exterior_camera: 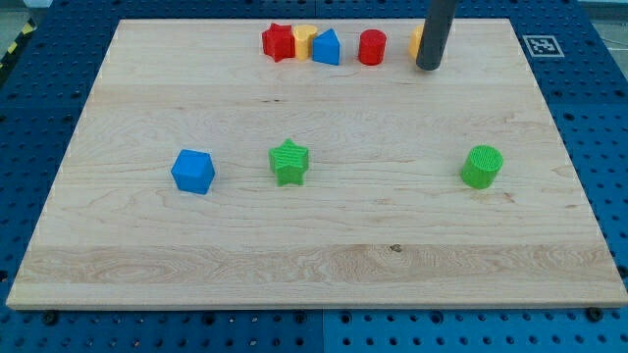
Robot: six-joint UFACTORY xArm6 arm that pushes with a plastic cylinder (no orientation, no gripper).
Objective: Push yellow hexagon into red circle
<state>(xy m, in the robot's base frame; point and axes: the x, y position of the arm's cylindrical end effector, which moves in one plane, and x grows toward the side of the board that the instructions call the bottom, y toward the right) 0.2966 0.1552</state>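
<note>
The red circle [372, 47] stands near the view's top edge of the board. Just to its right, a yellow block [416, 41] is mostly hidden behind my rod, so I cannot make out its shape. My tip [428, 68] rests on the board against that block's lower right side, about a block's width right of the red circle. A second yellow block [304, 37] sits left of the red circle, wedged between a red star [279, 42] and a blue block [327, 47]. Its shape is also partly hidden.
A blue block [192, 172] and a green star [289, 162] lie at the board's middle left. A green circle [482, 166] lies at the middle right. The wooden board [314, 265] sits on a blue pegboard table.
</note>
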